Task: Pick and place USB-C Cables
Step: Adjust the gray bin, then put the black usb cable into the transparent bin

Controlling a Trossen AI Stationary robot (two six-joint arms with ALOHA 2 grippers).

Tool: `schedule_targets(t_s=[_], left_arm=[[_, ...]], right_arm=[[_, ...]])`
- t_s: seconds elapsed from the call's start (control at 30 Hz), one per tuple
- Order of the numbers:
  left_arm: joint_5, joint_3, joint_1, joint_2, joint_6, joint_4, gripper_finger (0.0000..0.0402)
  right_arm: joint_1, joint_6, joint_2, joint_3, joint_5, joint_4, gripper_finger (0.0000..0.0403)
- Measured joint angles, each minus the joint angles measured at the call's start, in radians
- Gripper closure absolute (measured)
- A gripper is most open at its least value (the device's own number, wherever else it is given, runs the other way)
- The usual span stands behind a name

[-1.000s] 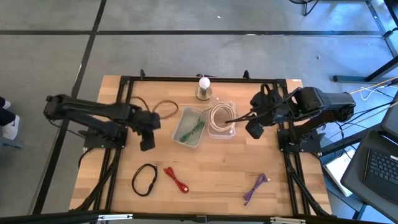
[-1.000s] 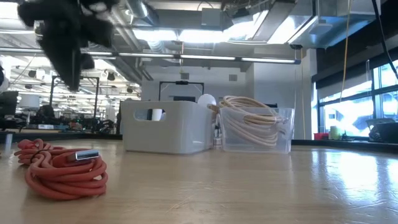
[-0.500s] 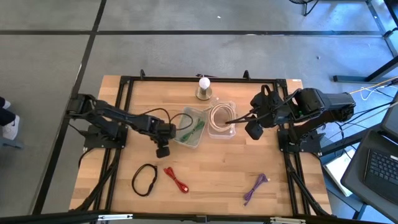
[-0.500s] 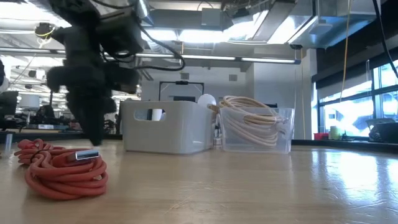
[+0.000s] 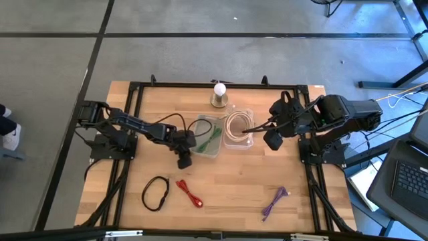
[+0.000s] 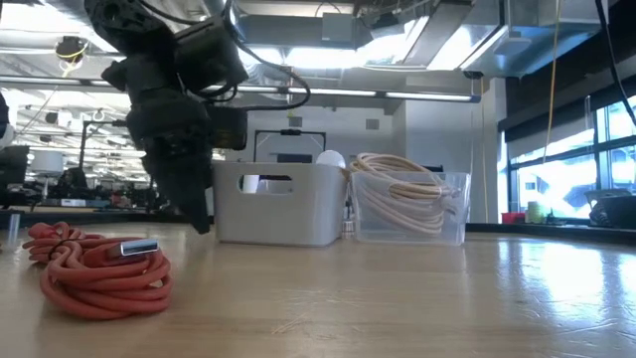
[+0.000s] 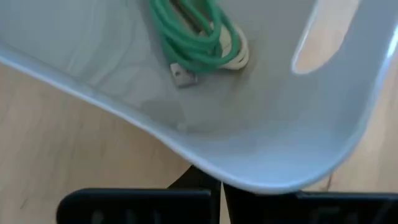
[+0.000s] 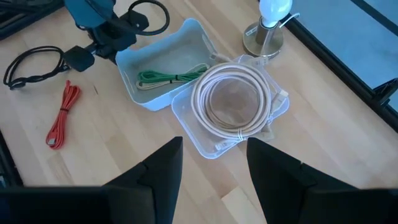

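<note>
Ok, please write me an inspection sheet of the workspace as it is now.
Surface: wooden table, black frame around it.
Job's things: green cable in grey bin; cream coil in clear bin; black loop, red cable, purple cable loose on the table.
Clutter: white ball on metal base.
Grippers: left gripper at the grey bin's edge; right gripper open, beside the clear bin.
Cables: arm wiring only.
Surroundings: laptop beside the table.

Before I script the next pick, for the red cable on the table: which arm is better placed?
Probably the left. Its pincer hangs low at the grey bin's near corner, close to the red cable. The right pincer, open, waits beyond the clear bin of cream coils, farther away.
</note>
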Motion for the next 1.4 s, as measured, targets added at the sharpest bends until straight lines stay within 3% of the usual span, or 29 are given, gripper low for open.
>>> schedule_targets(t_s=[0.47,0.6,0.77,0.87,0.97,1.13,1.27,1.4], left_arm=[[0.025,0.001,0.043,-0.001,-0.023,0.083,0.0401],[0.032,0.012,0.048,-0.067,0.009,-0.133,0.0399],[0.055,0.111,0.003,-0.264,0.015,-0.516,0.04],[0.112,0.163,-0.069,-0.398,-0.039,-0.585,0.0401],[0.084,0.181,-0.145,-0.528,-0.122,-0.585,0.04],[-0.103,0.182,-0.214,-0.699,-0.291,-0.586,0.04],[-0.247,0.182,-0.238,-0.78,-0.32,-0.586,0.04],[-0.362,0.182,-0.232,-0.812,-0.317,-0.584,0.0399]], right_arm=[[0.0,0.0,0.0,0.0,0.0,0.015,0.0222],[0.001,-0.02,0.0,0.0,-0.027,-0.013,0.0222],[0.022,0.059,0.0,-0.011,-0.229,-0.036,0.0222],[0.097,0.177,0.0,-0.044,-0.326,-0.004,0.0222],[0.212,0.325,0.003,-0.121,-0.372,0.129,0.0222],[0.411,0.628,0.004,-0.341,-0.344,0.554,0.0222],[0.506,0.8,0.019,-0.556,-0.211,0.946,0.0222],[0.531,0.927,0.066,-0.732,-0.109,1.201,0.0222]])
